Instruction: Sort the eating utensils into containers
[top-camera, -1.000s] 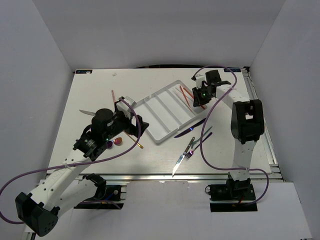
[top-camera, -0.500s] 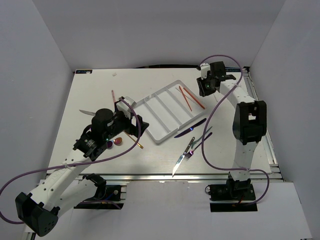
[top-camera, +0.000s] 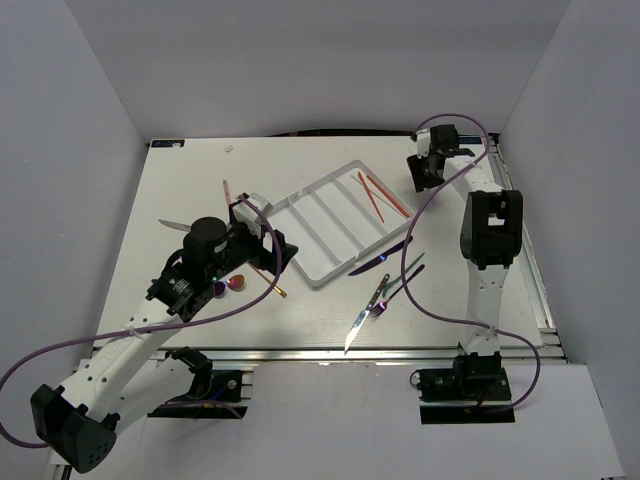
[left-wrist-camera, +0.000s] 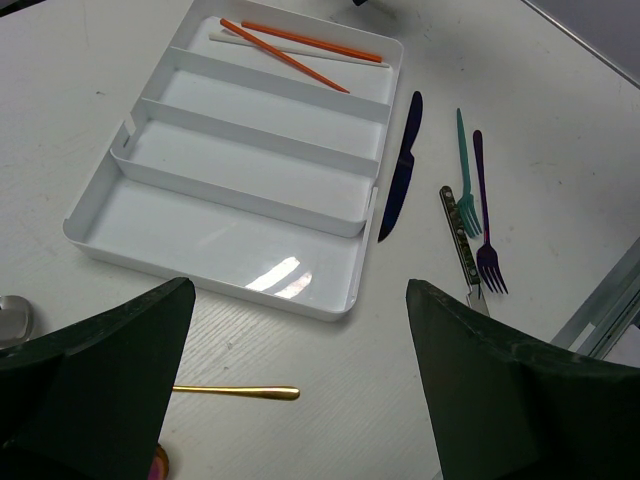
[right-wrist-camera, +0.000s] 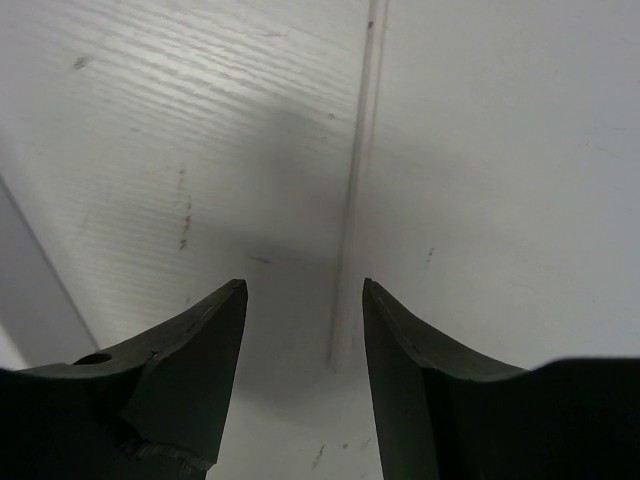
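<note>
The white tray (top-camera: 318, 262) lies mid-table with long parallel compartments. Two red-orange chopsticks (top-camera: 380, 194) lie in its far right compartment, also seen in the left wrist view (left-wrist-camera: 297, 48). My right gripper (top-camera: 420, 172) is open and empty, low behind the tray's right corner; its wrist view (right-wrist-camera: 304, 286) shows only white wall. My left gripper (top-camera: 270, 250) is open and empty at the tray's left end (left-wrist-camera: 298, 292). A gold spoon (left-wrist-camera: 236, 392) lies just under it. A dark blue knife (left-wrist-camera: 402, 165), a teal fork (left-wrist-camera: 465, 192), a purple fork (left-wrist-camera: 484, 228) and a silver knife (top-camera: 360, 324) lie right of the tray.
A silver knife (top-camera: 174, 225) and a pink chopstick (top-camera: 226, 190) lie on the table's left part. A red spoon bowl (top-camera: 237, 282) and a purple one (top-camera: 220, 290) sit by my left arm. White walls close in the table on three sides.
My right gripper has moved from the tray's chopstick compartment and drawn back toward the far right corner, leaving the chopsticks in the tray. The left arm has not moved.
</note>
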